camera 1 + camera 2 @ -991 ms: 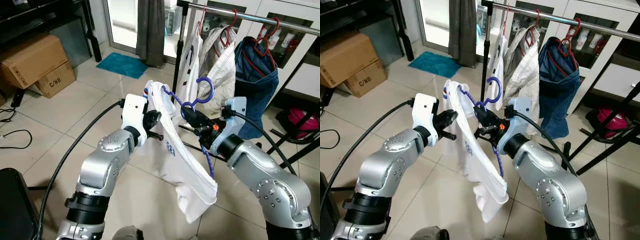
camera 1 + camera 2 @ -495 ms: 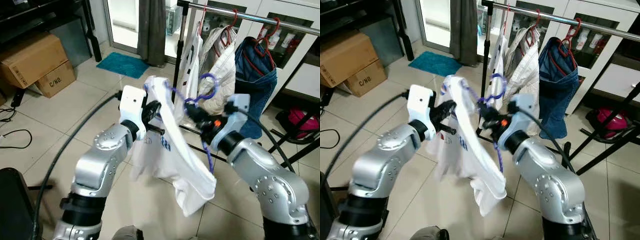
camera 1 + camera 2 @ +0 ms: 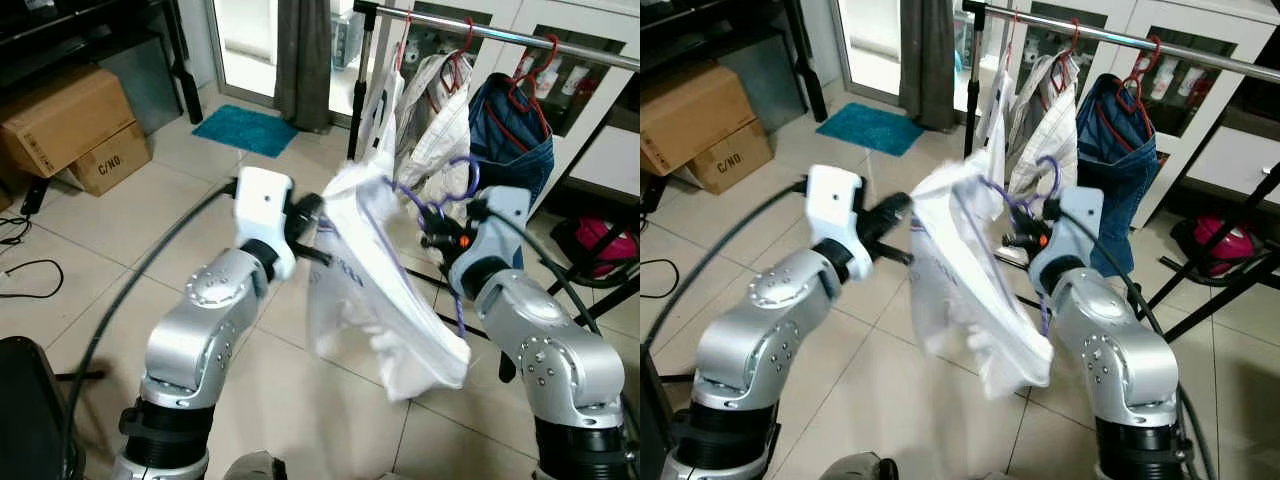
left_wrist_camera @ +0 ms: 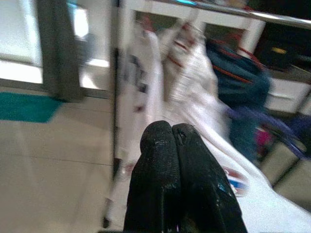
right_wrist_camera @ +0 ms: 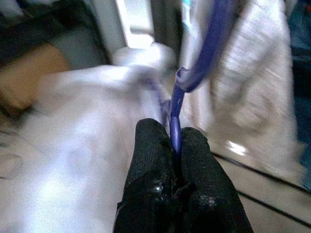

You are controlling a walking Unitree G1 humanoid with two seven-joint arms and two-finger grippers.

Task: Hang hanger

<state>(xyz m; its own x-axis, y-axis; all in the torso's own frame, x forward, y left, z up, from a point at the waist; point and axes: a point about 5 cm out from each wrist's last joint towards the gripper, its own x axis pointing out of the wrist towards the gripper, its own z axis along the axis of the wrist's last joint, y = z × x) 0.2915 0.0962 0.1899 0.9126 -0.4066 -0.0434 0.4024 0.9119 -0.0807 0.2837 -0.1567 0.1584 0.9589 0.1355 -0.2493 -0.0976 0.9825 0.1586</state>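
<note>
Below the metal clothes rail (image 3: 520,38), the right gripper (image 5: 176,145) clamps the purple plastic hanger (image 3: 440,205) carrying a white shirt (image 3: 375,290); at 9 o'clock, the left gripper (image 4: 171,141) is pressed together, on nothing, the shirt hanging beyond its fingertips.

Readable text: black lettering "C/NO." printed on the side of the lower cardboard box (image 3: 110,158), on the floor well apart from both arms' fingers. A blue mark on the white garment (image 3: 385,290), just beyond the left fingers (image 3: 308,212), is too blurred to read.
</note>
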